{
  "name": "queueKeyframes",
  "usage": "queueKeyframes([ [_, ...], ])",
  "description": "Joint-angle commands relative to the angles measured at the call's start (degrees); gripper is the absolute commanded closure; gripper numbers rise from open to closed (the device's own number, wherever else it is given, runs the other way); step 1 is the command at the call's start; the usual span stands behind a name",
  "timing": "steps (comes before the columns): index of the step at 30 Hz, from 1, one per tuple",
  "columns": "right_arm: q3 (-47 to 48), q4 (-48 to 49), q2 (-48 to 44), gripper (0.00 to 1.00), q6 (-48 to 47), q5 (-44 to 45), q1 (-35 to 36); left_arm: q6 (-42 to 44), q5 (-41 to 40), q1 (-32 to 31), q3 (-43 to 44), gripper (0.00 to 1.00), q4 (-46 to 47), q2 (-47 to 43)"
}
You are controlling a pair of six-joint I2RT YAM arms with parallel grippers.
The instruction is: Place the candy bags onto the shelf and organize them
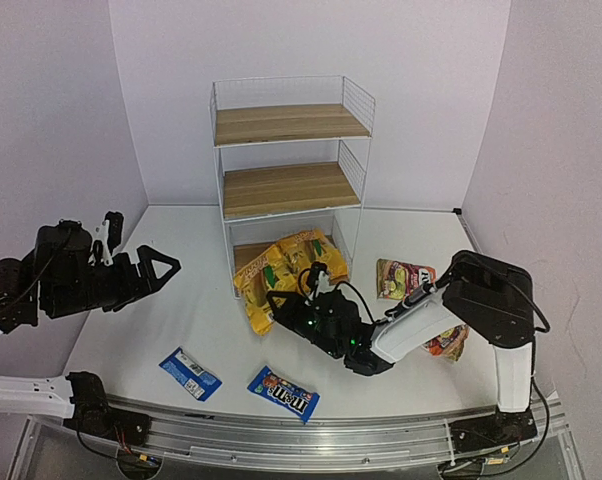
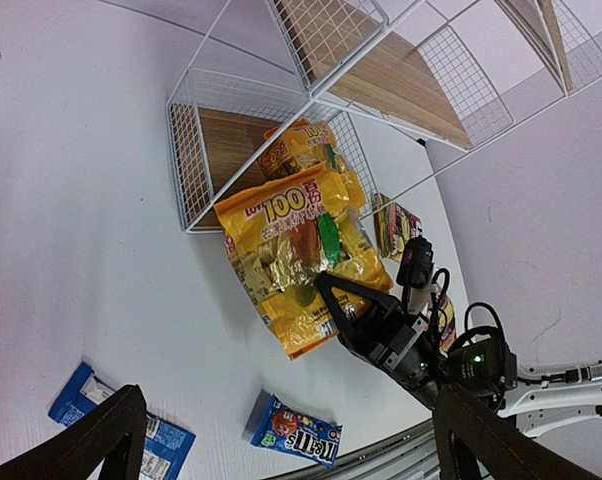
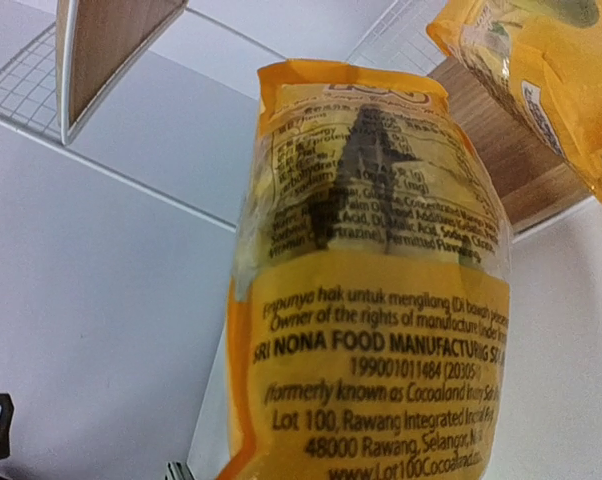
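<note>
One yellow-orange candy bag hung pinched in the right gripper, just past its fingertips in front of the shelf's bottom board. It seemed to touch the second yellow bag beyond. Left of that gripper, a blue packet and an M&M's packet lay on the counter. The left gripper hovered well apart, spread wide.

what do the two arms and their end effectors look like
Both arms pair white links with black joint housings. The right arm carries looping black cables and green lights. Left end effector and right end effector: black, tapered fingers.
</note>
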Motion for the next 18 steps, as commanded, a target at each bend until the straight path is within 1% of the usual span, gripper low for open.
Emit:
queueKeyframes([
  [1, 5.12, 12.47, 0.43, 1.0, -2.03, 8.84, 0.34, 0.11, 1.23, 0.02, 0.41, 0.0, -1.65, -1.92],
  [7, 6.91, 12.42, 2.41, 1.0, -2.88, 11.78, 0.4, -0.33, 1.68, 0.04, 0.51, 0.0, -2.42, -2.3],
  [11, 10.54, 12.41, 5.34, 1.0, -3.34, 11.71, 0.34, -0.33, 1.87, 0.01, 0.92, 0.0, -2.29, -2.63],
  [15, 13.74, 12.37, 7.43, 1.0, -5.03, 14.44, 0.26, -0.18, 2.34, 0.04, 0.84, 0.0, -1.89, -2.92],
  [18, 15.66, 12.33, 9.21, 1.0, -4.48, 15.23, -0.55, 0.11, 2.96, 0.02, 0.85, 0.0, -1.9, -2.85],
])
